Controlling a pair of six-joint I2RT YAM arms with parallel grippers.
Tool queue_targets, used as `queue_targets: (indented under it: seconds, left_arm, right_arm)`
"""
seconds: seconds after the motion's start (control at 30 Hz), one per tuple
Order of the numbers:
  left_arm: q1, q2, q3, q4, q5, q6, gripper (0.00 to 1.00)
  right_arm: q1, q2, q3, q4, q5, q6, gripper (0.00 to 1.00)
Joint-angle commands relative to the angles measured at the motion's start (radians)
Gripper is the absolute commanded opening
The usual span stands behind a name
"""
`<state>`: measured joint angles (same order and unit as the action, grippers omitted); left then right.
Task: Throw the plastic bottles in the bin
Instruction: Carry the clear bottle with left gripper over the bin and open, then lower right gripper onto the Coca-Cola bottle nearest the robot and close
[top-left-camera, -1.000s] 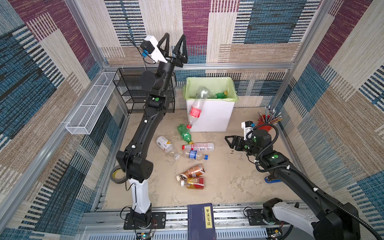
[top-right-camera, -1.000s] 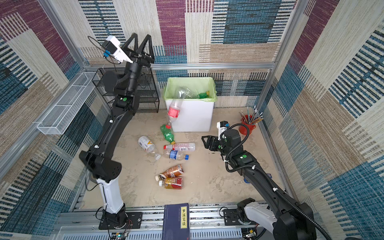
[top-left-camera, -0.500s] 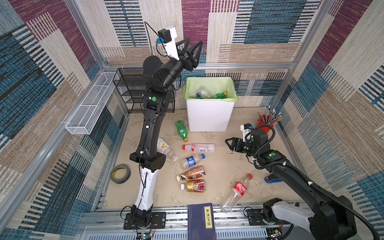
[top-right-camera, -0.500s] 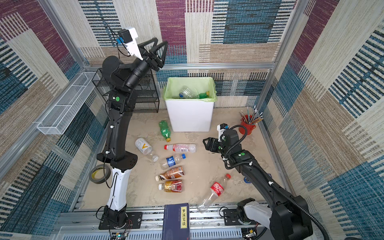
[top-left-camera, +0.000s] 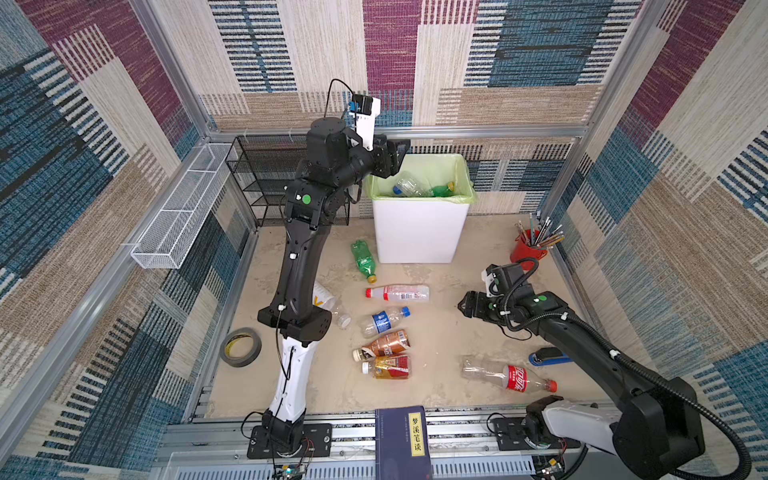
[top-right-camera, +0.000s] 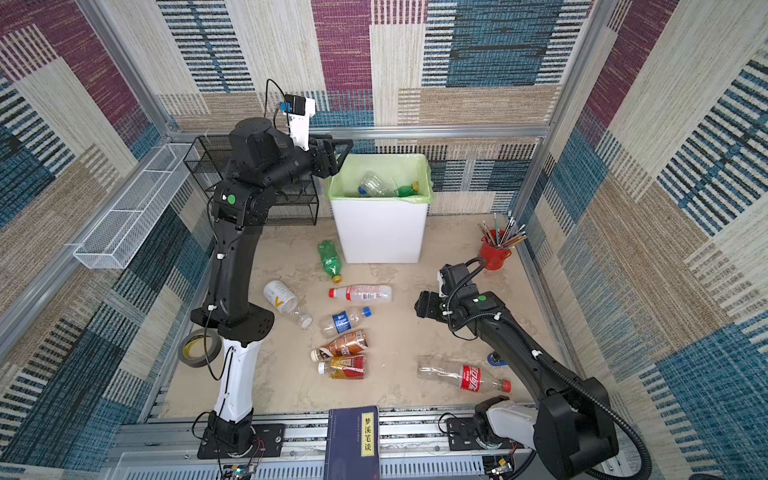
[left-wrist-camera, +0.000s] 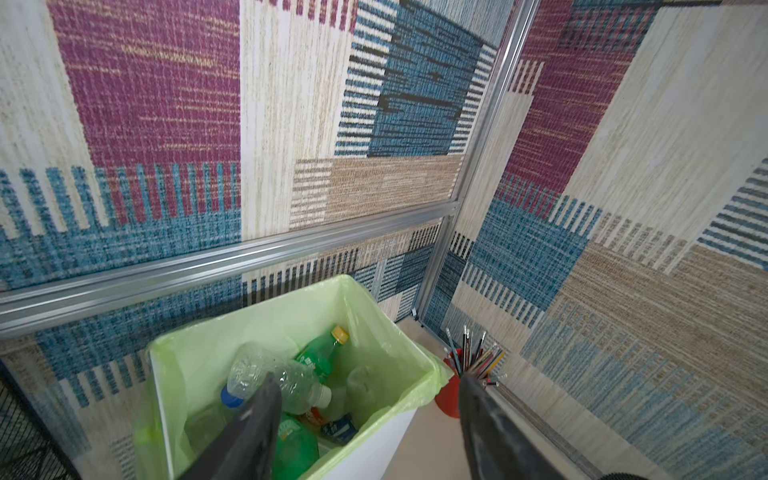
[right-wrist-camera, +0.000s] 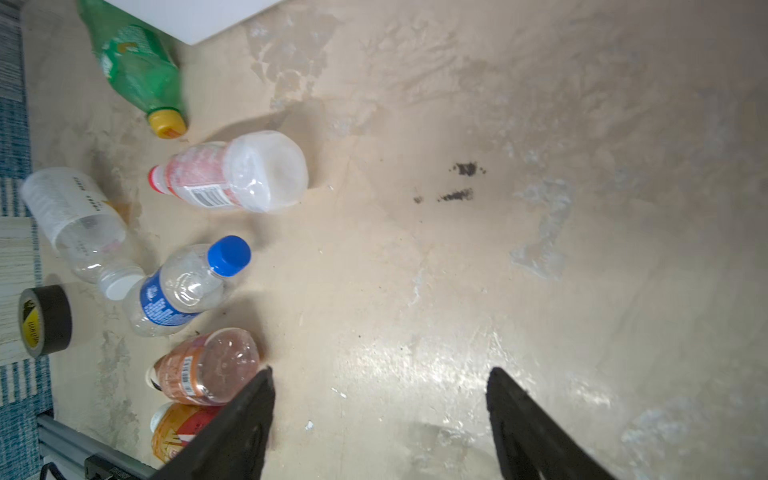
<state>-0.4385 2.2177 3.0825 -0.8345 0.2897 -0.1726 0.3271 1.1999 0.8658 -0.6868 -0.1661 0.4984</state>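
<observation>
left end effector (top-left-camera: 398, 153): empty, by bin (top-left-camera: 419, 232) | right end effector (top-left-camera: 462, 308): empty

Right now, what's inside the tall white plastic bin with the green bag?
In the white bin: a crumpled clear bottle with a blue cap, a green bottle with a yellow cap, another green bottle lower down. Whatever lies under them is partly covered.

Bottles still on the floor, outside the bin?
7. Green bottle by the bin; red-capped clear bottle, blue-labelled bottle, brown bottle and amber bottle mid-floor; white-labelled bottle beside the left arm, which may hide more; cola bottle front right.
</observation>
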Motion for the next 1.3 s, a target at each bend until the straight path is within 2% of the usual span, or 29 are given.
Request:
queue_targets:
  seconds: [0.0, 0.07, 0.2, 0.37, 0.5, 0.73, 0.87, 1.1, 1.27]
  left_arm:
    - [0.001, -0.077, -0.15, -0.021, -0.022, 0.033, 0.68]
    - [0.006, -0.128, -0.258, -0.001, -0.023, 0.016, 0.68]
    - [0.009, -0.136, -0.281, -0.067, -0.063, -0.003, 0.68]
    - [0.015, -0.165, -0.345, -0.13, -0.12, -0.027, 0.68]
    - [0.015, -0.221, -0.456, -0.178, -0.151, -0.061, 0.68]
    - [0.018, -0.362, -0.7, -0.214, -0.179, -0.094, 0.7]
    - [0.034, -0.472, -0.886, -0.146, -0.162, -0.121, 0.71]
    - [0.061, -0.739, -1.347, 0.155, -0.176, -0.189, 0.74]
    - [0.086, -0.808, -1.446, 0.188, -0.173, -0.21, 0.75]
  right_arm:
    - [0.001, -0.005, 0.038, -0.152, 0.079, 0.086, 0.83]
    - [0.0, -0.008, 0.069, -0.216, 0.099, 0.138, 0.83]
    - [-0.022, -0.025, 0.124, -0.338, 0.131, 0.246, 0.86]
    - [-0.124, -0.088, 0.122, -0.388, 0.038, 0.342, 0.87]
    - [-0.192, -0.156, 0.047, -0.364, -0.066, 0.446, 0.88]
    - [-0.23, -0.262, -0.107, -0.309, -0.151, 0.646, 0.89]
    - [-0.239, -0.314, -0.193, -0.287, -0.189, 0.737, 0.89]
    - [-0.249, -0.36, -0.218, -0.348, -0.179, 0.818, 0.91]
    - [-0.25, -0.328, -0.24, -0.361, -0.16, 0.807, 0.91]
